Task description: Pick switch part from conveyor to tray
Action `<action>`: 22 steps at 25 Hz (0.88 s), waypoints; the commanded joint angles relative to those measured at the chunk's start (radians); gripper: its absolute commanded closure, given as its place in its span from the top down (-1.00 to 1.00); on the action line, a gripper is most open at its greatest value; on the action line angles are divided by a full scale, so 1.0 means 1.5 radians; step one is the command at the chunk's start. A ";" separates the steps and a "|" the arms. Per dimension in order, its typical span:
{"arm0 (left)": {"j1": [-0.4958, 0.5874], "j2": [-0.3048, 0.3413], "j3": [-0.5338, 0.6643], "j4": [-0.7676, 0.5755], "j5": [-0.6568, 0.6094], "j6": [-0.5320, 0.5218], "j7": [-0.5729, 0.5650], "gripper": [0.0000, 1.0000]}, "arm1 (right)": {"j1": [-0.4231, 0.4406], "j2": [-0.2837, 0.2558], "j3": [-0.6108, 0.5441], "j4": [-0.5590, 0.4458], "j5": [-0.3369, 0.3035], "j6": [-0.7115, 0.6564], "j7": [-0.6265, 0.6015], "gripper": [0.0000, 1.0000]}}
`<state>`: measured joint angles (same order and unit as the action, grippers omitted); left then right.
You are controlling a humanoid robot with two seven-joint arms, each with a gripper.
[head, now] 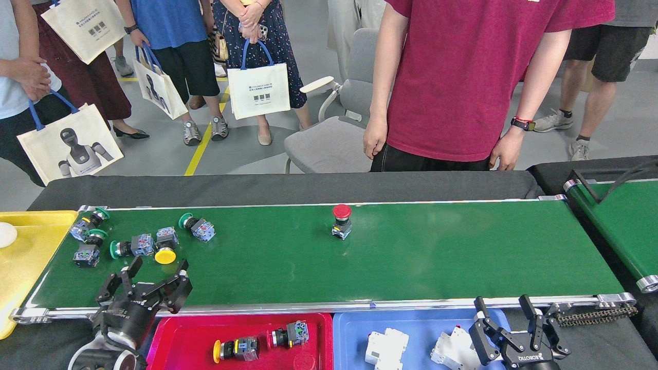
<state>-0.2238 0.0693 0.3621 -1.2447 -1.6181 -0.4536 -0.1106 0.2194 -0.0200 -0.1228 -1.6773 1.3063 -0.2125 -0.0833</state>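
The conveyor (pixel 437 257) runs across the head view. A red-capped switch part (pixel 341 222) stands alone near its middle. At the left end lies a cluster of several switch parts, among them a yellow-capped one (pixel 165 246) and a green-capped one (pixel 197 227). My left gripper (pixel 158 268) is open over the belt's front edge, just below the yellow-capped part, holding nothing. My right gripper (pixel 503 306) is open and empty, low at the front right beside the blue tray. The red tray (pixel 190 339) in front of the belt holds two switch parts (pixel 236 348).
A blue tray (pixel 411 321) holds white breakers (pixel 381 350). A yellow tray (pixel 31 257) with a white object sits past the belt's left end. A second green belt (pixel 622 226) lies at right. A person in a red shirt (pixel 462 77) stands behind the conveyor; onlookers and a chair (pixel 329 139) stand further back.
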 commanded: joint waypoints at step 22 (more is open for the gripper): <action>-0.210 0.088 -0.103 0.365 0.004 0.211 0.141 -0.87 | -0.029 0.045 0.049 -0.010 0.056 0.104 0.048 0.88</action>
<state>-0.5240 0.1881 0.2152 -0.6907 -1.6118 -0.1400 0.0543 0.1939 0.0455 -0.0502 -1.6772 1.3894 -0.0663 -0.0188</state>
